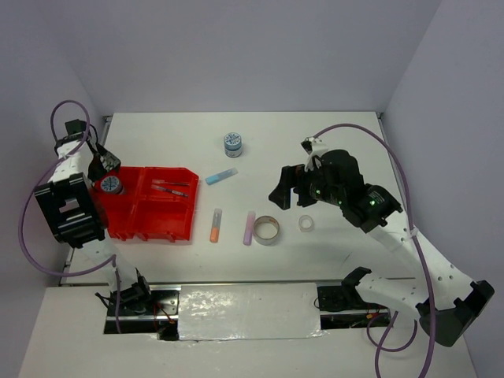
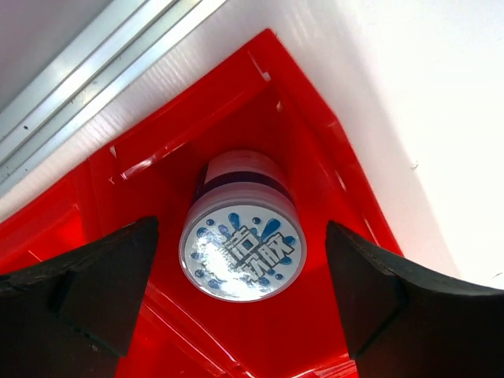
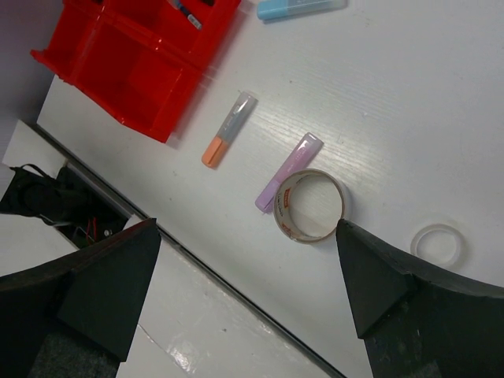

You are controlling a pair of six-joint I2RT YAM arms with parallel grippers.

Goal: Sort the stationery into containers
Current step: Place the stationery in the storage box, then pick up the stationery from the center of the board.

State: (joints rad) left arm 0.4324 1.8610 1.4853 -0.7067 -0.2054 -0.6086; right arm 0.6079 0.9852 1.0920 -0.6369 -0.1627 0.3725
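The red tray [image 1: 157, 228] lies at the left of the table. A round blue-patterned tub [image 2: 242, 248] stands in its far left compartment [image 2: 315, 142]. My left gripper [image 2: 240, 299] is open above the tub, its fingers [image 2: 102, 283] apart from the tub on both sides. Two thin pens [image 1: 173, 187] lie in the far right compartment. My right gripper [image 3: 248, 291] hangs open and empty over the table, near the grey tape ring [image 3: 309, 205]. Beside the ring lie the lilac stick [image 3: 288, 171] and the orange stick [image 3: 228, 129].
A second tub [image 1: 232, 143] stands at the far middle. The light-blue stick [image 1: 221, 176] lies just right of the tray. A clear tape ring [image 1: 306, 224] sits right of the grey one. A shiny strip [image 1: 244, 311] runs along the near edge between the arm bases.
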